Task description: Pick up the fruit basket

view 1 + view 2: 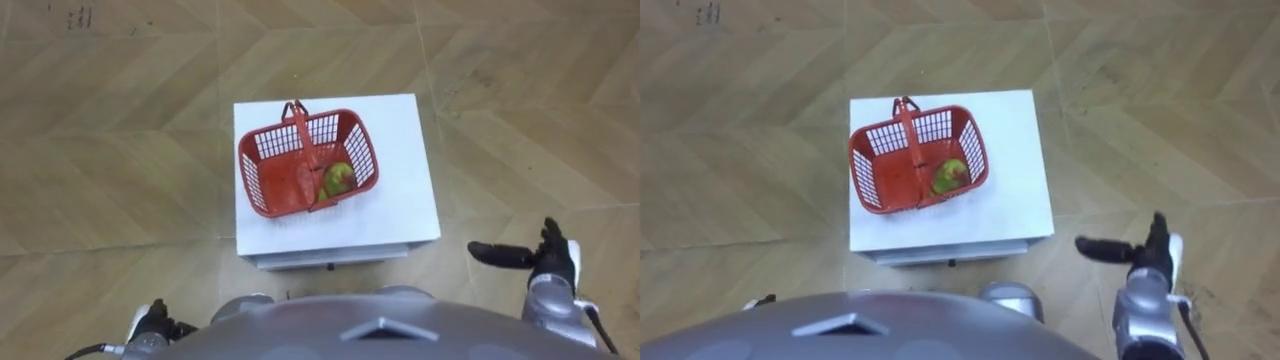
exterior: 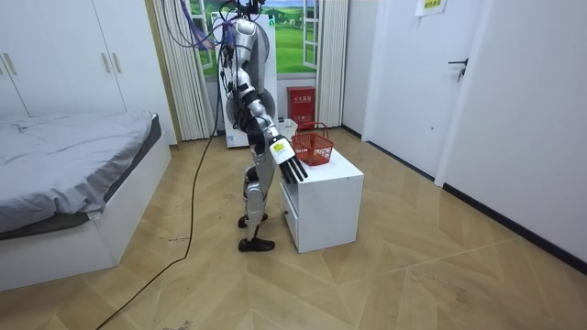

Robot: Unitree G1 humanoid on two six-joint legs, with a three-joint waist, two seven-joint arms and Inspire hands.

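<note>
A herringbone wood floor (image 1: 100, 150) is surrounding one white cabinet (image 1: 400, 200), and you are standing close against its near edge, looking straight down on its top. In the room view a bed (image 2: 64, 156) is lying behind you.

One red fruit basket (image 1: 258, 185) is sitting on the cabinet top, toward your left and the far edge, leaving bare top on your right and in front. Its long axis is running left to right across your view, with the right end turned slightly away from you. Its single handle (image 1: 303, 140) is crossing the short way, from the far rim to the near rim. One green-and-red fruit (image 1: 339, 179) is lying inside, in the right half, against the near wall.

Your right hand (image 1: 552, 265) is hanging off the cabinet's near right corner, well apart from the basket, fingers straight, thumb pointing left, holding nothing. Your left hand (image 1: 152, 322) is showing low at your left side; it is open, holding nothing.
</note>
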